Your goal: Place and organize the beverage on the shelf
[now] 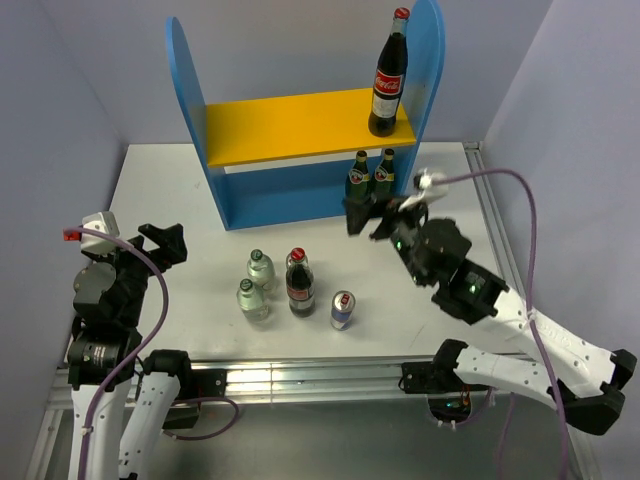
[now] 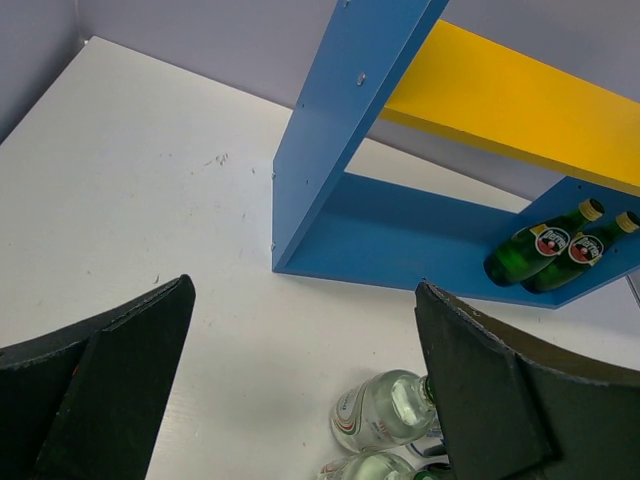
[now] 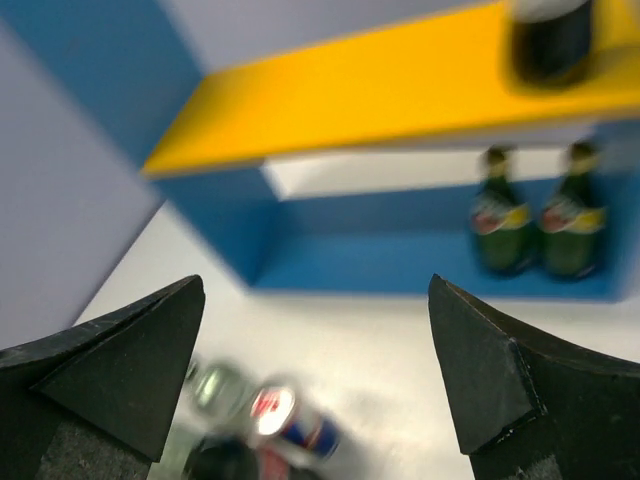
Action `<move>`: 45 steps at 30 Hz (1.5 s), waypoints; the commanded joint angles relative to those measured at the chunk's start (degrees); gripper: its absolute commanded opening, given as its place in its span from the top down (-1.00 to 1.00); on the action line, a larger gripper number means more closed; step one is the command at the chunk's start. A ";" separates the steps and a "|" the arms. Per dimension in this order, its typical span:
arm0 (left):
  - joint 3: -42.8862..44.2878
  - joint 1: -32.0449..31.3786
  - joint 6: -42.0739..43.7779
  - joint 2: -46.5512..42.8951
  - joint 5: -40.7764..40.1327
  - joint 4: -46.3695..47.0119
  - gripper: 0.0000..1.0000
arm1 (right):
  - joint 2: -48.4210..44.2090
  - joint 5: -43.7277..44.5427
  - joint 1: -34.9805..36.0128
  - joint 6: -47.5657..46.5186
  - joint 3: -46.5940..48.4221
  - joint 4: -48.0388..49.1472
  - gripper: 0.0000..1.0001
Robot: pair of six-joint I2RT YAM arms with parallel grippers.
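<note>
The blue shelf with its yellow upper board stands at the back of the table. One cola bottle stands on the right end of the board. Two dark green bottles stand below it on the lower level. In front of the shelf, two clear green-capped bottles, a second cola bottle and a blue-silver can stand together on the table. My right gripper hovers open and empty before the green bottles, with the can below it. My left gripper is open and empty at the left, with a clear bottle near its right finger.
The white table ends in a metal rail at the front and another along the right side. Grey walls close in at the back and both sides. A purple cable loops above the right arm.
</note>
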 commanded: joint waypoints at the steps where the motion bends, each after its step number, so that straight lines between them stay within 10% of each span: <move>1: 0.15 0.65 1.22 0.06 1.34 1.75 -0.99 | -3.52 -3.68 7.50 5.43 -9.82 1.91 -1.00; 10: 0.68 1.09 0.70 0.68 0.73 1.14 -0.99 | -9.25 -6.41 26.40 8.07 -27.60 15.02 -1.00; 45: 0.50 1.18 0.87 0.15 0.99 1.31 -0.99 | 17.20 8.34 28.43 0.16 -31.75 40.52 -1.00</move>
